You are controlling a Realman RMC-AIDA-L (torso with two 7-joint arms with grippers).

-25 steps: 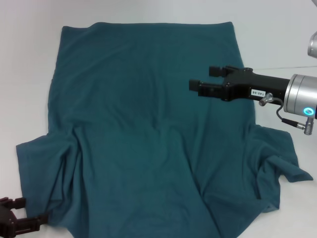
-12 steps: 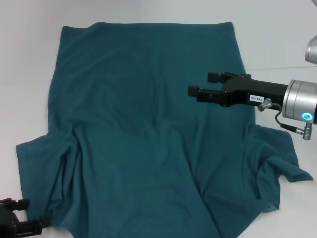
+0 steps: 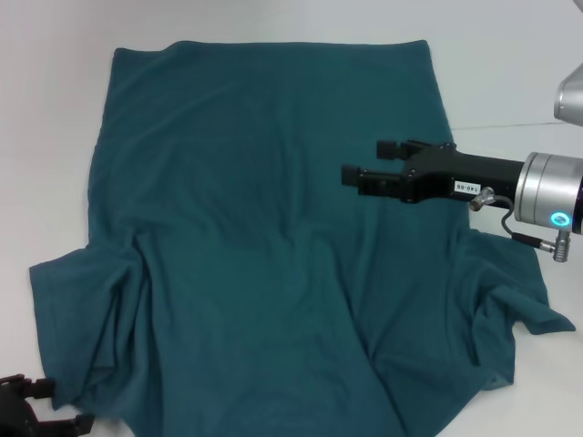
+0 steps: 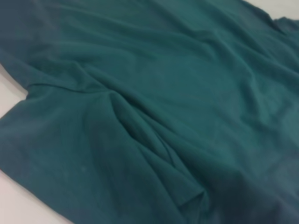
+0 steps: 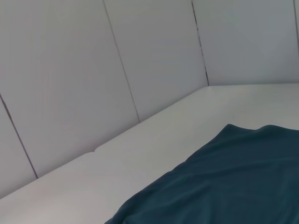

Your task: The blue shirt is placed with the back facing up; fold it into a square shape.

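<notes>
The blue shirt [image 3: 255,228] lies spread on the white table, plain side up, hem at the far end and sleeves at the near left and right. It is wrinkled along its near half. My right gripper [image 3: 369,161] hovers open over the shirt's right part with nothing between its fingers. Only part of my left gripper [image 3: 62,405] shows at the near left corner, beside the left sleeve's edge, fingers apart. Creased shirt fabric [image 4: 149,93] fills the left wrist view. In the right wrist view a shirt corner [image 5: 233,177] lies on the table.
Bare white table [image 3: 510,64] surrounds the shirt on the far, left and right sides. A faint seam line crosses the table at the right. White wall panels [image 5: 93,70] rise behind the table's far edge in the right wrist view.
My right gripper has drifted a little nearer and to the left above the shirt. My left gripper has pulled back toward the near edge, showing less of itself.
</notes>
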